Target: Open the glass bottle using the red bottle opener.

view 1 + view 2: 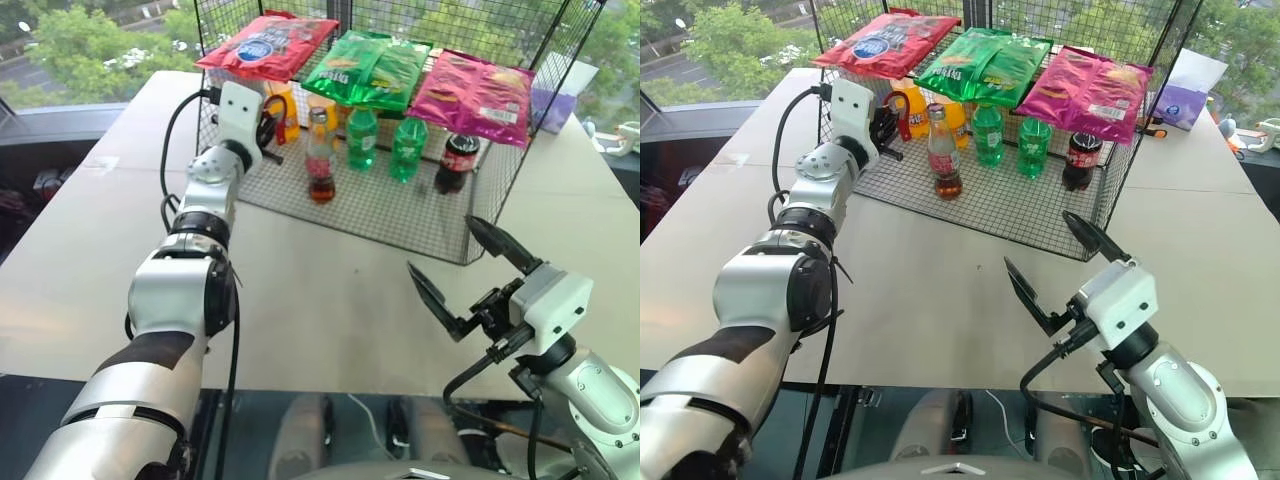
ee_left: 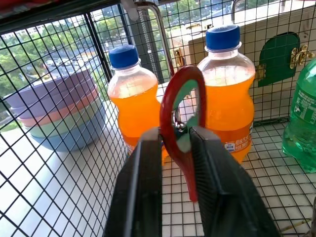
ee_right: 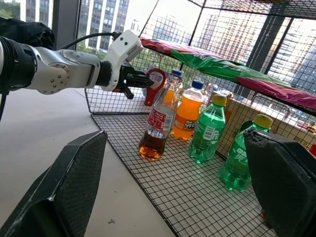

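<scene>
Pinching the red bottle opener [image 2: 178, 113], apparently by its handle, the left gripper [image 2: 175, 143] sits inside the rack.

Three snack bags lie on top of the wire rack: one red bag [image 1: 268, 45], one green bag [image 1: 368, 68] and one pink bag [image 1: 474, 97]. Six bottles stand inside: two orange-drink bottles [image 2: 226, 94], two green soda bottles [image 1: 362, 138], one cola bottle [image 1: 457, 162] and one glass bottle [image 1: 320, 158]. One red bottle opener [image 2: 181, 111] is visible. At nine o'clock from the orange drinks sits one stack of bowls [image 2: 59, 111].
</scene>
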Tool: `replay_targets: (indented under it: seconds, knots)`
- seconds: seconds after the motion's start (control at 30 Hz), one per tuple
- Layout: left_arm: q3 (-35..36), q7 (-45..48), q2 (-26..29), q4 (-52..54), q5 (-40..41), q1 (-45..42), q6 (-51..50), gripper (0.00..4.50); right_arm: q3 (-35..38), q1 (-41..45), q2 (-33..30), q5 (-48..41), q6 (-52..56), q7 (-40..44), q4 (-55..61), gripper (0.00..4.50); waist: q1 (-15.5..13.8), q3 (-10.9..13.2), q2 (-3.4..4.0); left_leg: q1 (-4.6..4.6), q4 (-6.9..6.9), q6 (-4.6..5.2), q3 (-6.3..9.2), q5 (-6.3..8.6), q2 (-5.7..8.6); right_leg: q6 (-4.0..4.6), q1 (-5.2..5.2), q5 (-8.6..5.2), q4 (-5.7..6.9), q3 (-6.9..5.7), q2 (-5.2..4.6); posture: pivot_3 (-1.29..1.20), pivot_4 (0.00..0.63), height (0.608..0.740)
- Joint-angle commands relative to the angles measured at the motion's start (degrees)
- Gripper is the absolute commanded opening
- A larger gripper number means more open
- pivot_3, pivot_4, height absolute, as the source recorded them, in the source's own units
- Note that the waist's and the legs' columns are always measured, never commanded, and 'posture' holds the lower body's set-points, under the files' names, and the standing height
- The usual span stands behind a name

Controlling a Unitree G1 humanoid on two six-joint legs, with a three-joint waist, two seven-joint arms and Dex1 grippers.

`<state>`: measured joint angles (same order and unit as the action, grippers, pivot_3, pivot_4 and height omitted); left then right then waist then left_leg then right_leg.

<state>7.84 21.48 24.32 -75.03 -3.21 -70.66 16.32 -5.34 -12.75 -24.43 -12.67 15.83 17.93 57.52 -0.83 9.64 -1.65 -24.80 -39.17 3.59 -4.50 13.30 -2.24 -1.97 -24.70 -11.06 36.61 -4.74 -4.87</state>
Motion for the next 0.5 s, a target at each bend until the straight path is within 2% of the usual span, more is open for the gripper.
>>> replay_targets:
  seconds: [0.03,0.27,0.37,0.5]
  knots:
    - [0.0,0.3,0.2,0.3,-0.2,-2.1,0.7,0.79,0.1,0.1,-0.4,0.0,-1.2,-0.9,2.5,4.5,0.0,0.0,0.0,0.0,0.0,0.0,0.0,0.0,0.0,0.0,0.0,0.0,0.0,0.0,0.0,0.0,0.15,0.74]
    - [0.6,1.8,0.3,0.5,0.6,-1.6,1.0,0.79,0.2,-0.6,-0.7,-0.2,-1.4,-1.0,2.5,4.5,0.0,0.0,0.0,0.0,0.0,0.0,0.0,0.0,0.0,0.0,0.0,0.0,0.0,0.0,0.0,0.0,0.15,0.74]
    - [1.0,2.7,0.8,0.6,0.9,-1.5,1.1,0.03,0.3,-0.8,-0.6,0.0,-1.5,-0.9,2.5,4.5,0.0,0.0,0.0,0.0,0.0,0.0,0.0,0.0,0.0,0.0,0.0,0.0,0.0,0.0,0.0,0.0,0.15,0.74]
    - [1.4,3.8,1.5,0.7,1.1,-1.4,1.3,0.01,0.1,-0.8,-0.5,0.1,-1.5,-0.8,2.5,4.5,0.0,0.0,-0.01,0.0,0.0,0.0,0.01,0.0,0.0,0.02,0.0,-0.01,0.0,0.0,-0.01,0.0,0.15,0.74]
